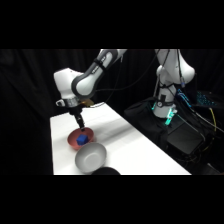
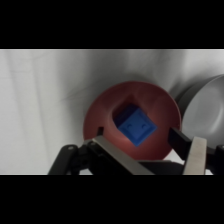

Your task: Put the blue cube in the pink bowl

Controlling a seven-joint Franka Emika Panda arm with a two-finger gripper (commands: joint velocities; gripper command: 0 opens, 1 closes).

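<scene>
The blue cube (image 2: 136, 126) lies inside the pink bowl (image 2: 160, 102), on its floor a little off centre. In the side view the blue cube (image 1: 83, 139) shows in the pink bowl (image 1: 73, 140) near the table's front left. My gripper (image 1: 80, 127) hangs just above the bowl, pointing down. In the wrist view my gripper (image 2: 140, 142) is open, its fingers (image 2: 181, 137) standing wide apart on either side of the cube and touching nothing.
A larger grey bowl (image 1: 90, 156) sits right beside the pink one, toward the table's front edge; it shows in the wrist view as the grey bowl (image 2: 205, 112) at the right. The white table (image 1: 125, 135) stretches right. Black equipment and cables surround the arm's base (image 1: 165, 107).
</scene>
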